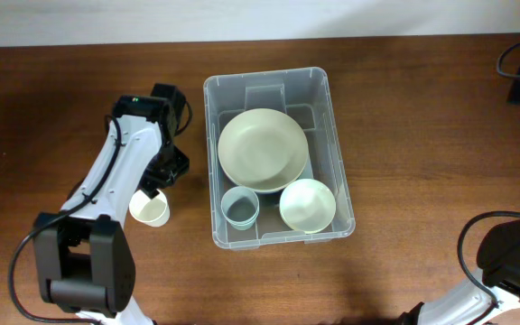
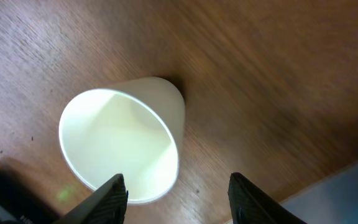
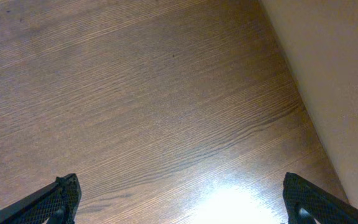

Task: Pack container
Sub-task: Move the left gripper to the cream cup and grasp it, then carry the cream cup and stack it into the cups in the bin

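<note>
The left tool stands half wide over one white cup on the table. One finger is above the cup's mouth and the other is outside its wall, gripping nothing. Near that tool, on its right, sits one container holding one plate, one bowl and one grey cup. The right tool gapes wide over the table, holding nothing.

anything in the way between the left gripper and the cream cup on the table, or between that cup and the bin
Nothing visible. The left gripper hangs right over the cup, jaws apart, and only bare table lies between the cup and the near wall of the container.
</note>
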You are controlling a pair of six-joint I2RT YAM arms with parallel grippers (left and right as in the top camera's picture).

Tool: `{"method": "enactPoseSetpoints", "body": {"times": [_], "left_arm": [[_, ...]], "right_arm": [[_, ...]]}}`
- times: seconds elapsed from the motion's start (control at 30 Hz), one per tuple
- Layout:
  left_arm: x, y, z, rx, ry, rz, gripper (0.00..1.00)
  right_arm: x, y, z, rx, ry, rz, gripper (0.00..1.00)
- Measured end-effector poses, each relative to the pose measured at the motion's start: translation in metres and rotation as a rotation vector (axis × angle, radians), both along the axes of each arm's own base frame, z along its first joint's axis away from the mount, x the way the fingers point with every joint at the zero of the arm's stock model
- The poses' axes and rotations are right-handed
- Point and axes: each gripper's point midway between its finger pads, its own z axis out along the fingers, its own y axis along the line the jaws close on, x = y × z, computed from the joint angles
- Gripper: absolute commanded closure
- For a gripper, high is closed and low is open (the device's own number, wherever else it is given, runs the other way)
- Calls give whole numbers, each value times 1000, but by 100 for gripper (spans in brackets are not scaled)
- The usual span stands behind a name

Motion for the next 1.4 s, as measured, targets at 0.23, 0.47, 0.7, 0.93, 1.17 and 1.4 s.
{"method": "enactPoseSetpoints", "body": {"times": [0.23, 0.47, 0.7, 0.93, 1.17, 1.4], "left_arm": [[-8, 9, -35, -10, 7, 32, 82], [-12, 10, -46, -6, 13, 30, 99], [5, 26, -19, -21, -9, -71, 99], [87, -20, 146, -102, -478, -561, 100], [45, -96, 162, -272, -437, -834, 100], [-16, -146, 149, -359, -253, -1002, 99]], "right_arm": [[0, 0, 0, 0, 0, -1, 1], [0, 0, 0, 0, 0, -1, 1], [0, 0, 0, 0, 0, 0, 1], [0, 0, 0, 0, 1, 0, 1], [0, 0, 0, 0, 0, 0, 1], [0, 0, 0, 0, 0, -1, 1]]}}
